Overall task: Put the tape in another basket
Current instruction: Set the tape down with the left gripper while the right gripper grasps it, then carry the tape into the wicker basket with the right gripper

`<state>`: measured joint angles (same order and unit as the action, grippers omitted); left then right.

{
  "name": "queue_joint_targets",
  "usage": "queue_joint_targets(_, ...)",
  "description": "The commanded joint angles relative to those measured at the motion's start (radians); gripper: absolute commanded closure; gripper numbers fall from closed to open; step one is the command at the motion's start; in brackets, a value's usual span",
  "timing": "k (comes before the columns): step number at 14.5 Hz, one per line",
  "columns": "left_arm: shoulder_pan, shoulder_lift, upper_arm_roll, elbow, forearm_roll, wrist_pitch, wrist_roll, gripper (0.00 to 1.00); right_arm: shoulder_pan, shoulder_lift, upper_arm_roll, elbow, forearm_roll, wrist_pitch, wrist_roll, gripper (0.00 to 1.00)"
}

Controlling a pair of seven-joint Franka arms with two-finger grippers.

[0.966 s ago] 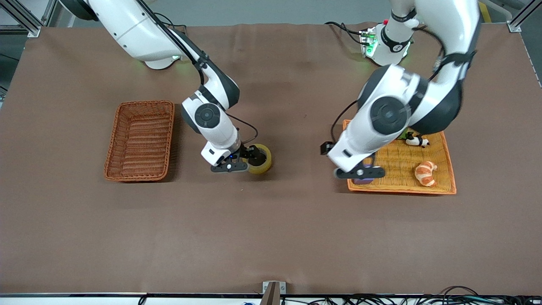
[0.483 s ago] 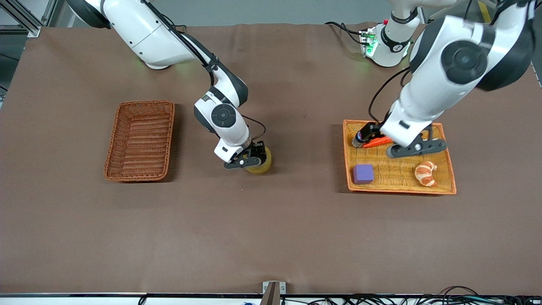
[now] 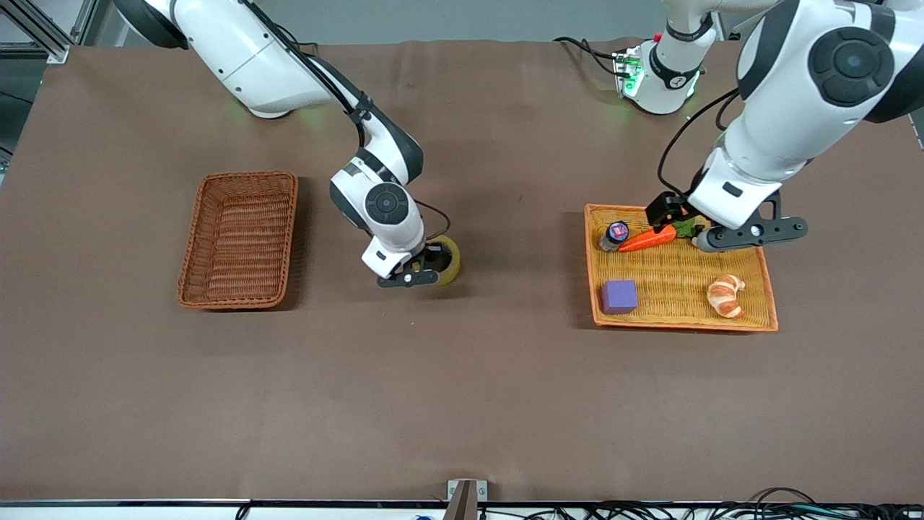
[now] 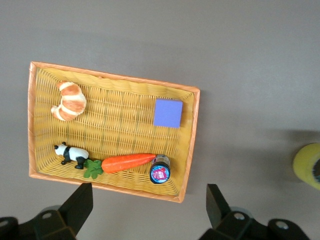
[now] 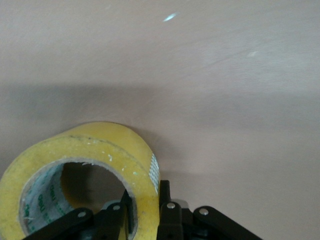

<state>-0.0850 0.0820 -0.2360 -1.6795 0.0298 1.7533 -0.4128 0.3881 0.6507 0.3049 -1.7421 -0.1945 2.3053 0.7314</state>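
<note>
The tape [image 3: 449, 258], a yellowish roll with a grey core, is at the middle of the table between the basket and the tray. My right gripper [image 3: 427, 271] is shut on its wall, one finger inside the ring and one outside. In the right wrist view the tape [image 5: 100, 150] fills the lower part, pinched by the right gripper [image 5: 145, 212]. The reddish-brown basket [image 3: 189, 249] stands empty toward the right arm's end. My left gripper [image 3: 751, 232] is open and empty, up over the tray's edge nearest the robots; the left gripper [image 4: 147, 210] sees the tape [image 4: 309, 165] farther off.
A flat orange-yellow tray [image 3: 682, 321] toward the left arm's end holds a croissant toy [image 3: 725, 295], a purple cube [image 3: 620, 297], a carrot [image 3: 646, 239], a small round-capped bottle [image 3: 616, 233] and a panda figure [image 4: 71, 153]. Cables run along the table's near edge.
My left arm has swung up and away from the tray's near part toward its base, uncovering the cube. My right gripper has closed in on the tape's wall, and the tape has shifted slightly.
</note>
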Motion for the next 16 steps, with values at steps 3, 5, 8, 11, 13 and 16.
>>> queue_joint_targets(3,0.106,-0.074,0.004,-0.034,-0.016,0.0,0.201,0.0,-0.115,-0.196,0.006,0.003,-0.017,-0.236,0.027,0.98)
queue_joint_targets(5,0.126,-0.099,0.026,-0.035,-0.016,0.0,0.265,0.0,-0.181,-0.27,0.011,-0.005,-0.016,-0.303,-0.079,0.98)
queue_joint_targets(8,0.061,-0.132,0.136,-0.034,-0.018,-0.02,0.276,0.0,-0.296,-0.392,0.011,-0.068,-0.014,-0.394,-0.263,0.98)
queue_joint_targets(11,0.036,-0.148,0.188,-0.032,-0.018,-0.046,0.278,0.0,-0.319,-0.498,-0.093,-0.192,-0.007,-0.394,-0.478,0.98)
queue_joint_targets(13,0.013,-0.143,0.219,-0.022,-0.016,-0.054,0.279,0.0,-0.318,-0.552,-0.168,-0.269,0.012,-0.383,-0.591,0.98)
queue_joint_targets(16,0.007,-0.12,0.221,-0.002,-0.018,-0.077,0.267,0.0,-0.321,-0.559,-0.283,-0.377,0.021,-0.284,-0.717,0.98)
